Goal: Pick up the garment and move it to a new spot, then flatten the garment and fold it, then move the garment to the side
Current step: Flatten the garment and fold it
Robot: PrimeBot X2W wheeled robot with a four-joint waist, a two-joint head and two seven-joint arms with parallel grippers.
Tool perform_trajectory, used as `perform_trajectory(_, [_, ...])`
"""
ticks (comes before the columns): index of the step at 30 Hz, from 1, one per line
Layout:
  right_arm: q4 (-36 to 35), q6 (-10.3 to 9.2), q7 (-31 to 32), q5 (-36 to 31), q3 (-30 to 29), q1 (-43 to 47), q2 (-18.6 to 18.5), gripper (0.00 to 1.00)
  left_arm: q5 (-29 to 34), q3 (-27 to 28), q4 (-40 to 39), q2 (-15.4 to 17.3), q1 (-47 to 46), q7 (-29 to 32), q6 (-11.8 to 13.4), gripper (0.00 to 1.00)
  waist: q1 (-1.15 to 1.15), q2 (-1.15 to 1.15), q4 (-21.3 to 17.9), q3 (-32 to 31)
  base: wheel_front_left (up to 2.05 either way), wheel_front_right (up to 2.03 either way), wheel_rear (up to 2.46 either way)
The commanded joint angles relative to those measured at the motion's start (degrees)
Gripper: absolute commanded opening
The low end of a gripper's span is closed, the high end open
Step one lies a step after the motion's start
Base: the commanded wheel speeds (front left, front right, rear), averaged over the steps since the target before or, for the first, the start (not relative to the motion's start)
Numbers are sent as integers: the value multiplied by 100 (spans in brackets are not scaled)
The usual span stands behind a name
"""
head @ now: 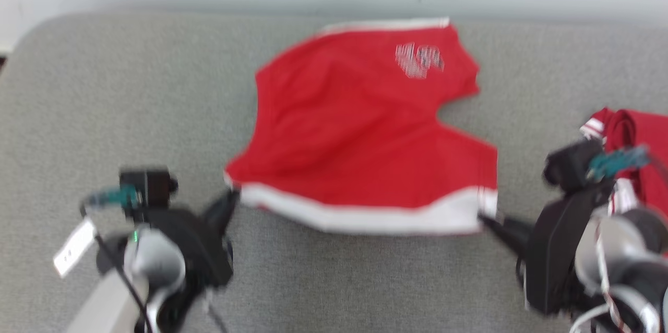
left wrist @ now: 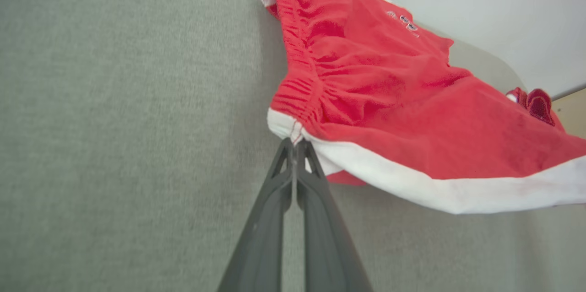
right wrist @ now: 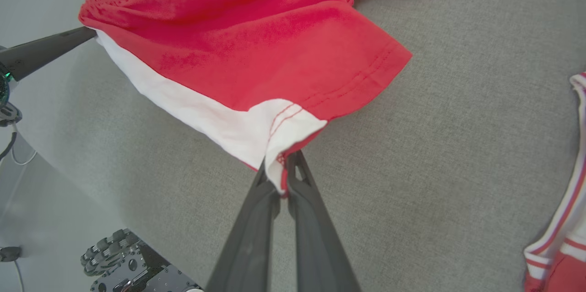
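Pinching near white edge of red garment (head: 365, 129) at both ends, left gripper (left wrist: 295, 143) and right gripper (right wrist: 280, 166) clamped on cloth. Could slip free from shallow pinches if stretched harder.

You see the garment (head: 360, 129) is soft matt cloth with stitched hems, puckered at its elastic waist. The table (head: 104, 87) wears a grey woven fabric, matt and rough. The left pincer (left wrist: 295, 143) and the right pincer (right wrist: 281, 166) look like dark, smooth, matt plastic.
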Motion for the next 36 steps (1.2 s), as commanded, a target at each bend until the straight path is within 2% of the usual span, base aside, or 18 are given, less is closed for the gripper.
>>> perform_trajectory(1, [-109,-3,183,94,59,318,17,0,-89,-51,-275,173,423,163,103,0,2,0,18,-535,0,0,0])
perform_trajectory(6, [-408,-3,577,257,168,1024,-62,0,-153,-136,-1051,473,1309,479,387,0,2,0,15,-722,0,0,0])
perform_trajectory(12, [-654,-2,708,354,184,1652,-110,0,-259,-190,-1761,699,2097,696,692,0,2,0,18,-838,0,0,0])
perform_trajectory(23, [-1086,-2,1000,632,251,2434,-190,0,-334,-234,-2733,1132,2779,1191,1074,0,2,0,32,-833,0,0,0])
perform_trajectory(29, [-889,-2,727,598,211,1952,-351,0,-379,-201,-2773,943,2483,1156,1099,0,2,0,68,-704,0,0,0])
perform_trajectory(36, [-240,-2,620,491,257,847,-718,0,-252,-194,-2283,590,1558,1203,1056,0,2,0,268,-390,0,0,0])
